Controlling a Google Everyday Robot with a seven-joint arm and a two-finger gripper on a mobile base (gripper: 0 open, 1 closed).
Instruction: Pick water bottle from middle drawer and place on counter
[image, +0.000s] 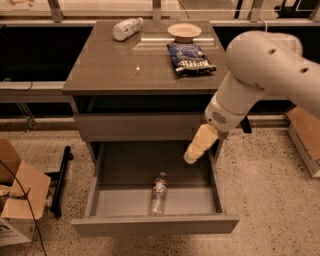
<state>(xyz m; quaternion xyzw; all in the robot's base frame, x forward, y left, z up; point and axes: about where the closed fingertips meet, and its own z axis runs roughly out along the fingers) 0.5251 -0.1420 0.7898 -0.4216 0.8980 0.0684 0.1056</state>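
My gripper (192, 156) hangs over the back right part of the open middle drawer (120, 202). It holds nothing I can see, and I cannot tell how wide open it is. The water bottle (159, 194) lies flat below it and to its left, so I think I should go down slowly, grab the bottle's middle, then lift it to the counter (125, 70) above.

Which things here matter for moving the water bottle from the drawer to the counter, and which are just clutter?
For the job: water bottle lying in the open middle drawer; counter; gripper above the drawer, apart from the bottle.
Lying about: white bottle, bowl and snack bag on the counter; cardboard box on the floor.
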